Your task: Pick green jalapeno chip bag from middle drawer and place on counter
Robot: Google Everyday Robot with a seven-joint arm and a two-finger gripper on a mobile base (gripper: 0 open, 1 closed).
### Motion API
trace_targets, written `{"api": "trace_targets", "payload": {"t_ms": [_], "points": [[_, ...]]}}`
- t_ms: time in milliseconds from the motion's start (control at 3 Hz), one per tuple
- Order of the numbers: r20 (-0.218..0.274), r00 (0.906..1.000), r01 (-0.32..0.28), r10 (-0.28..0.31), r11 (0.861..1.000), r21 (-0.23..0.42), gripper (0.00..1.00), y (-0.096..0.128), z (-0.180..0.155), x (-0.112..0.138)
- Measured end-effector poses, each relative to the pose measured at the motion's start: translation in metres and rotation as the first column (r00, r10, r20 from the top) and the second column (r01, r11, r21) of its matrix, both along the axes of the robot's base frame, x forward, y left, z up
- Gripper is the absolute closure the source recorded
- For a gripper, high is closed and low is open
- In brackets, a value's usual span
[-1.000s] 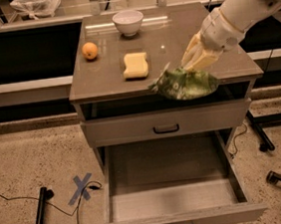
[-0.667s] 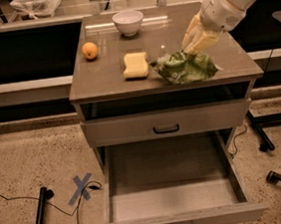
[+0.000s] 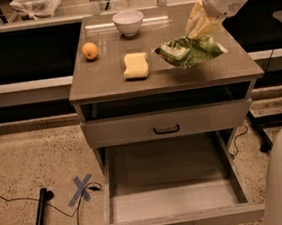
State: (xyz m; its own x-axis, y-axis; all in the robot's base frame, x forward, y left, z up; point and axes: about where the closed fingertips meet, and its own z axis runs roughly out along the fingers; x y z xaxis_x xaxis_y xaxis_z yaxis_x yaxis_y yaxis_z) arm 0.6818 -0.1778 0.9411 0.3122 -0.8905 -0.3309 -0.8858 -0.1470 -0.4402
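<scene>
The green jalapeno chip bag [image 3: 189, 51] hangs over the right part of the counter [image 3: 107, 83], held by the middle of its top edge. My gripper [image 3: 201, 29] is shut on the bag, above the counter's right side, with the white arm reaching in from the upper right. The middle drawer [image 3: 171, 181] is pulled open below and its pale floor holds nothing.
On the counter stand a yellow sponge [image 3: 136, 65], an orange [image 3: 90, 51] and a white bowl [image 3: 128, 22]. The upper drawer front with a black handle [image 3: 166, 129] is closed. A blue tape cross [image 3: 82, 188] and cables lie on the floor at left.
My gripper has carried the bag up and back from the counter's front right edge to over its right side.
</scene>
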Motion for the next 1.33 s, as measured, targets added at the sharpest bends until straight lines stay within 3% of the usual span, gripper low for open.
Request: {"api": "trace_targets", "payload": {"t_ms": [333, 1333], "points": [[0.046, 0.9990, 0.000, 0.002, 0.999, -0.035, 0.84, -0.0073, -0.0097, 0.0179], [0.045, 0.9989, -0.006, 0.007, 1.000, -0.031, 0.14, -0.0006, -0.0180, 0.0247]]}}
